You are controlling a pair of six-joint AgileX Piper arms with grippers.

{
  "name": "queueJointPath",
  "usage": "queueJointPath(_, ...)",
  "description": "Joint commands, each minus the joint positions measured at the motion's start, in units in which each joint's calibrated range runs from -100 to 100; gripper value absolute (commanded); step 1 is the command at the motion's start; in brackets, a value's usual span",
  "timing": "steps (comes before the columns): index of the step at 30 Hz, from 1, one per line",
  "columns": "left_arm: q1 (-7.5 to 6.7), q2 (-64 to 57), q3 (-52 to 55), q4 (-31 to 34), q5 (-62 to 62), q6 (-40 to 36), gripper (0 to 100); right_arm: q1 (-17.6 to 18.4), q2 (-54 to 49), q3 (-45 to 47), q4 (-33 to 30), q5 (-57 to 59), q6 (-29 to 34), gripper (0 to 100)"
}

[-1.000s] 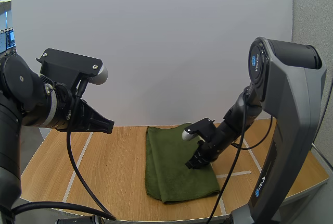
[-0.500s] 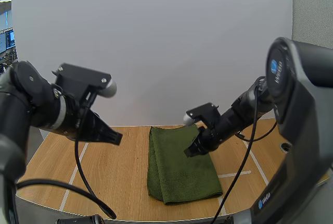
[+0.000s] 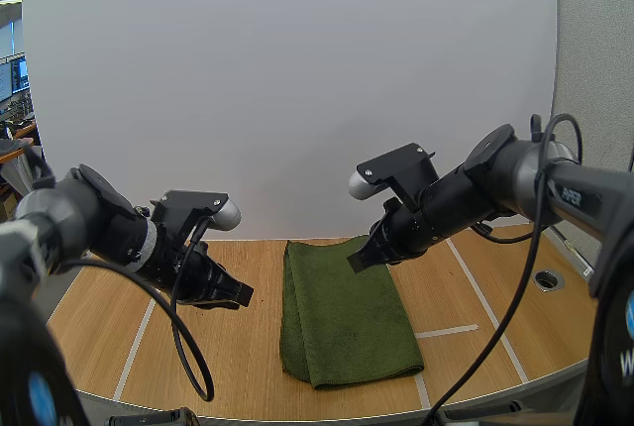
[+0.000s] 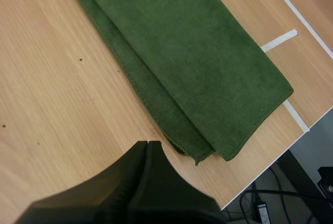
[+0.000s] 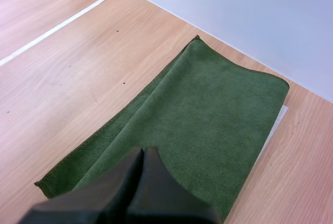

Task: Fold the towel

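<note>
Dark green towel (image 3: 342,312), folded into a long strip, flat on the light wooden table (image 3: 198,347) near its middle, one short end close to the front edge.

From the high view: left gripper (image 3: 238,294) low over bare wood just left of the towel, right gripper (image 3: 359,260) raised above the towel's far right corner, both apart from the cloth. Each one closed, fingers pressed together into a single dark wedge, holding nothing.

From the left wrist view: the towel's front end, its layers stacked and slightly offset along one long side, a corner near the table's edge.

From the right wrist view: the towel's far end instead, with a gently wavy hem.

Around the towel: white tape lines (image 3: 446,331) on the wood, one slipping under the towel's right side. Farther right, a small round hole (image 3: 542,279) in the tabletop. Open wood between left gripper and towel.
</note>
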Motion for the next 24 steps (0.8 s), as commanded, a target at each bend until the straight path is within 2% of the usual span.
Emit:
queueJointPath(1, -0.86, 14.0, 0.6, -3.8, 1.5, 4.8, 0, -0.2, -4.5, 0.3, -0.7, 2.8, 3.4, 0)
queueJointPath(3, -2.83, 16.4, 0.6, -3.2, 1.5, 4.3, 0, -0.2, -4.5, 0.3, -0.7, 3.0, 4.4, 0)
queueJointPath(4, -4.62, 17.6, 0.6, -2.6, 1.5, 3.3, 0, -0.2, -4.5, 0.3, -0.7, 3.0, 4.7, 0)
queueJointPath(5, -5.44, 18.1, 0.6, -2.3, 1.5, 2.7, 0, -0.2, -4.5, 0.3, -0.7, 3.0, 4.7, 0)
queueJointPath(11, -13.71, 21.3, 0.6, 2.8, -6.6, -4.9, 0, -0.2, -4.5, 0.3, -0.6, 3.0, 5.5, 0)
queueJointPath(14, -16.83, 22.6, 0.6, 4.0, -10.0, -7.8, 0, -0.2, -4.5, 0.3, -0.3, 3.0, 5.5, 0)
queueJointPath(16, -17.87, 23.5, 0.5, 5.3, -12.3, -9.2, 0, -0.2, -4.5, 0.3, -0.2, 3.0, 5.5, 0)
queueJointPath(20, -18.72, 27.1, 0.3, 5.0, -12.2, -9.6, 2, -0.2, -4.5, 0.3, 0.1, 3.0, 5.5, 0)
queueJointPath(22, -18.82, 28.7, 0.3, 4.9, -11.7, -9.5, 9, -0.2, -4.5, 0.3, 0.4, 3.0, 5.5, 0)
queueJointPath(23, -18.82, 30.5, 0.2, 4.4, -10.7, -9.0, 17, -0.2, -4.5, 0.3, 0.4, 2.8, 5.5, 0)
queueJointPath(24, -18.82, 31.1, 0.0, 3.9, -10.2, -8.9, 20, -0.2, -4.5, 0.3, 0.4, 2.8, 5.5, 0)
